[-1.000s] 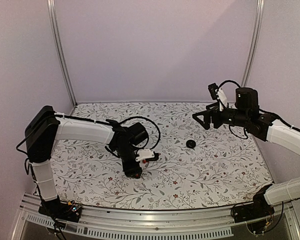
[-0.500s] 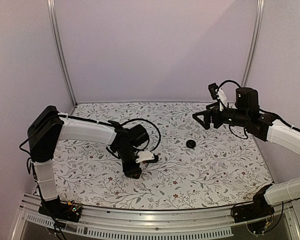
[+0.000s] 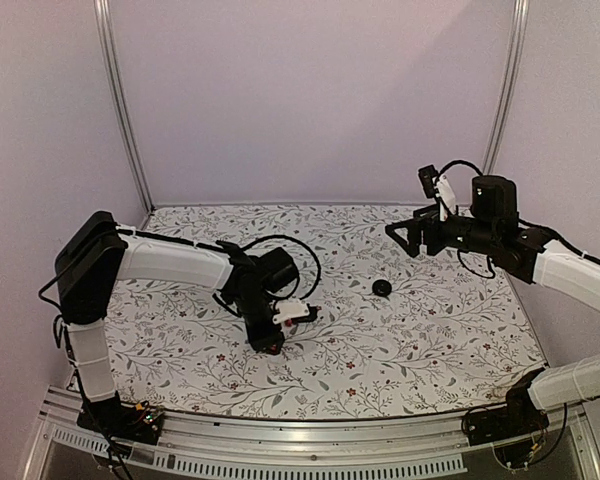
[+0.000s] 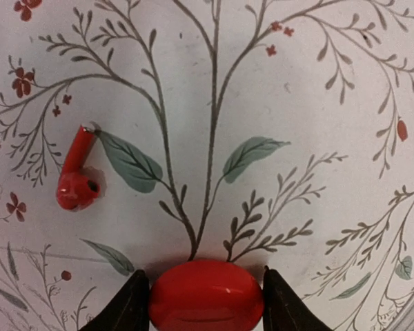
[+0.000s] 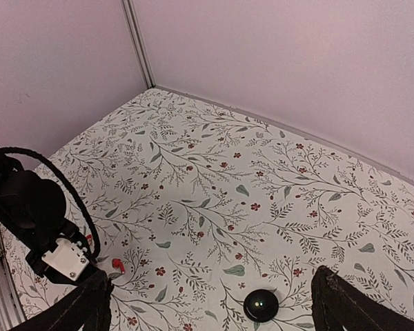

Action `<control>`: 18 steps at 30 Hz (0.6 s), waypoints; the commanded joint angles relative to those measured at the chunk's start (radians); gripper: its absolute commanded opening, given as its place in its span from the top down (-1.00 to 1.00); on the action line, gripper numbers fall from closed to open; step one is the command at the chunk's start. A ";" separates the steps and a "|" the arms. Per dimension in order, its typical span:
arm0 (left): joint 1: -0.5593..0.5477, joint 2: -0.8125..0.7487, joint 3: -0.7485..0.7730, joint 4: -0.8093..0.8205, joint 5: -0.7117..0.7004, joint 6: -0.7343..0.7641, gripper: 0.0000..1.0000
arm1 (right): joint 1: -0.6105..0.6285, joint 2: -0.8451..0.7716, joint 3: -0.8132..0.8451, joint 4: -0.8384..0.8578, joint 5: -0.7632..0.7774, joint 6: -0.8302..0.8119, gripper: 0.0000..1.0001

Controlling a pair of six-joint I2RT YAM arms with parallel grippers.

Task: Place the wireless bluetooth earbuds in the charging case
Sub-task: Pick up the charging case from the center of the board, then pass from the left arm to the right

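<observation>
In the left wrist view my left gripper [image 4: 205, 303] is shut on a glossy red oval charging case [image 4: 205, 295], low over the table, with one black finger against each side. One red earbud [image 4: 76, 176] with a short stem lies loose on the cloth up and to the left of it. This earbud also shows in the right wrist view [image 5: 117, 265]. A round black case [image 3: 381, 288] lies near the table's middle, also in the right wrist view [image 5: 262, 305]. My right gripper [image 3: 405, 238] hangs high above it, wide open and empty. No black earbuds are in view.
The table is covered by a white floral cloth [image 3: 420, 330] with small red flowers that resemble the earbuds. Pale walls and metal posts [image 3: 120, 110] close the back and sides. My left arm's cable [image 3: 305, 255] loops over the cloth.
My left gripper has barely moved, staying low over the cloth. The right arm and the black case have not moved.
</observation>
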 commanded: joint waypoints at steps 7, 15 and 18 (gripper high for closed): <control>0.006 -0.135 -0.027 0.204 0.042 -0.175 0.24 | -0.002 -0.070 -0.131 0.169 0.013 0.076 -0.98; 0.020 -0.284 -0.067 0.503 0.138 -0.469 0.27 | 0.002 -0.152 -0.278 0.300 0.030 0.154 -0.96; 0.021 -0.344 -0.092 0.625 0.146 -0.580 0.28 | 0.025 -0.162 -0.308 0.353 0.037 0.161 -0.88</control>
